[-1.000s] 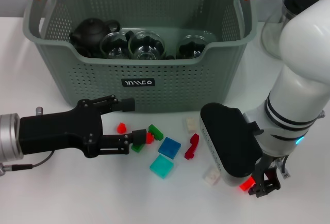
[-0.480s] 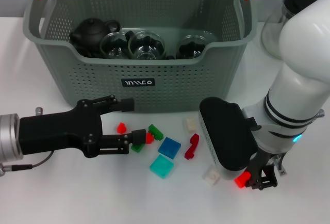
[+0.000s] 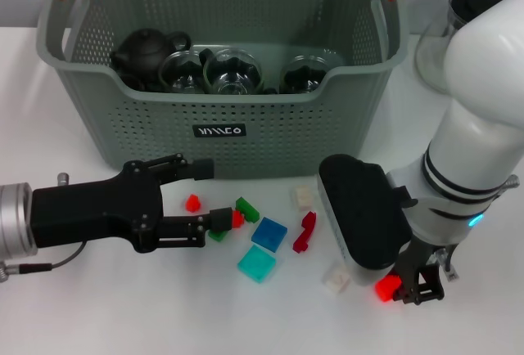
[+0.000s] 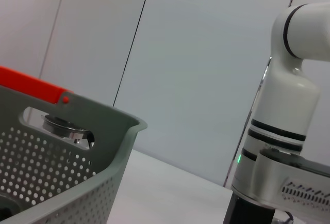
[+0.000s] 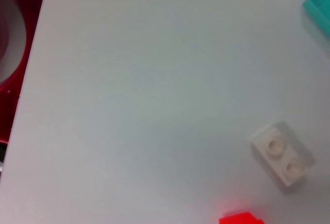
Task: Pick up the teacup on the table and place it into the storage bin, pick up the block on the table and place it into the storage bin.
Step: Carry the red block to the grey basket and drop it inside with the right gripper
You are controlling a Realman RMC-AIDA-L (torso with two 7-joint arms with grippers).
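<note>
Right claw (image 3: 407,288) clamped on red block (image 3: 385,289), low over bench (image 3: 458,330) | white block (image 3: 336,278) just beside | left claw (image 3: 207,193) parted, high above blocks.

White right arm (image 3: 479,118) with black bands; black left arm (image 3: 90,212) with silver cuff.

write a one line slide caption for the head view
Right end effector grips a red block near the storage bin; left end effector waits well above the table.
</note>
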